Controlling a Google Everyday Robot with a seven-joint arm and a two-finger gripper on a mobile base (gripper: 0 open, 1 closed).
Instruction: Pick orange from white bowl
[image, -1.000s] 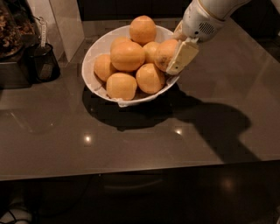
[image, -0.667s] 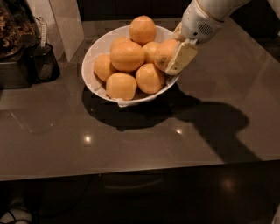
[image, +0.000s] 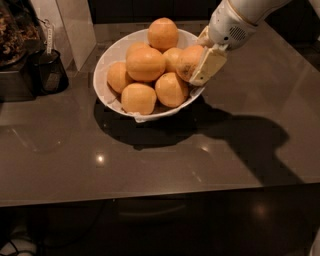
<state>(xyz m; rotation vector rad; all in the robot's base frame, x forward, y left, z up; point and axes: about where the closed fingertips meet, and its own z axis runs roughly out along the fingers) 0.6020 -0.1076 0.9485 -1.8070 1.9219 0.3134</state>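
Note:
The white bowl (image: 112, 60) stands on the dark counter at the back middle, piled with several oranges. The orange (image: 186, 61), large and dull with brownish patches, lies at the bowl's right rim. My gripper (image: 198, 59) reaches in from the upper right and is shut on this orange. One pale finger (image: 209, 65) presses on its near right side, and the other is mostly hidden behind it. The orange still rests against the other fruit in the bowl.
A small black cup (image: 50, 74) and a dark appliance (image: 15, 55) stand at the left edge, with a white upright panel (image: 75, 25) behind them. The counter's front edge (image: 160, 196) runs across the lower part of the view.

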